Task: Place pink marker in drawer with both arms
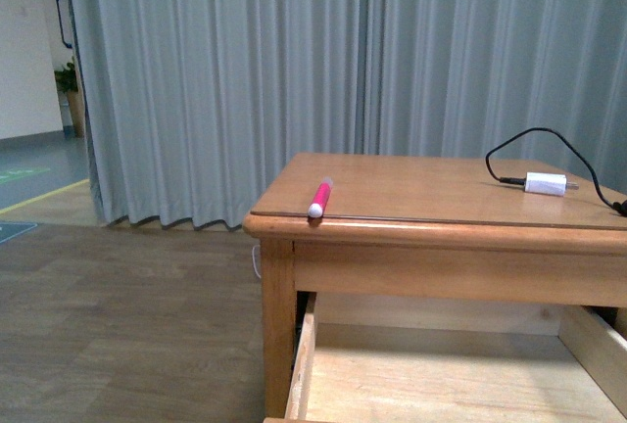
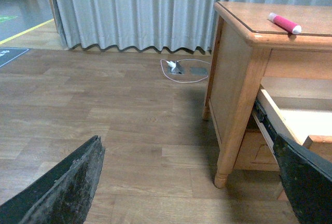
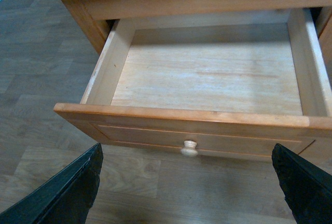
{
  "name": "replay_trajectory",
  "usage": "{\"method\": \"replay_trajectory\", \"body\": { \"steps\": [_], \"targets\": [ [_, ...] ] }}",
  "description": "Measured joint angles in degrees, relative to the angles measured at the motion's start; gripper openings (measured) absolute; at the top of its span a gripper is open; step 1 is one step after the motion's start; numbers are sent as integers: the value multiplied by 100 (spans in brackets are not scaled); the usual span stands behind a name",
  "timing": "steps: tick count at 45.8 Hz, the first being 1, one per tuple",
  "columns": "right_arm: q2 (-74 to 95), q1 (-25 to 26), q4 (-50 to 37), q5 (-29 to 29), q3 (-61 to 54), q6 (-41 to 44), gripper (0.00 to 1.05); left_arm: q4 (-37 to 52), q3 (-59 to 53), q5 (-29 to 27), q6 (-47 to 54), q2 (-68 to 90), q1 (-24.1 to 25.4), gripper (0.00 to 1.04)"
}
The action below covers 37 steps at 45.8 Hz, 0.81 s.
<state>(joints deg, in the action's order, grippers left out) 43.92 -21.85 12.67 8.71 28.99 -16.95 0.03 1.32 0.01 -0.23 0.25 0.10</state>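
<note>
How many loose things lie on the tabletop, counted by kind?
pink marker: 1
white charger plug with black cable: 1
Total: 2

I am watching the left gripper through its wrist camera; its two black fingers are standing spread wide, one at each side of the claw's middle, tips pointing forward and slightly down; the right gripper is hanging likewise, its own pair splayed far apart, angling more steeply downward.
</note>
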Motion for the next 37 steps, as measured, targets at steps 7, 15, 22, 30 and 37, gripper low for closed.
{"method": "replay_trajectory", "body": {
  "steps": [7,15,22,30,37],
  "targets": [
    [-31,166,170,-133,149,341,96,0,0,0,-2,0,0,99],
    [-133,142,105,66,127,374,96,0,0,0,0,0,0,99],
    [-133,140,105,66,127,385,96,-339,55,-527,-273,157,-256,99],
    [-133,140,105,66,127,389,96,-267,498,-1711,-748,1075,-1587,99],
    [-133,140,105,66,125,389,96,682,1405,-1770,-800,2496,-2205,99]
  ]
}}
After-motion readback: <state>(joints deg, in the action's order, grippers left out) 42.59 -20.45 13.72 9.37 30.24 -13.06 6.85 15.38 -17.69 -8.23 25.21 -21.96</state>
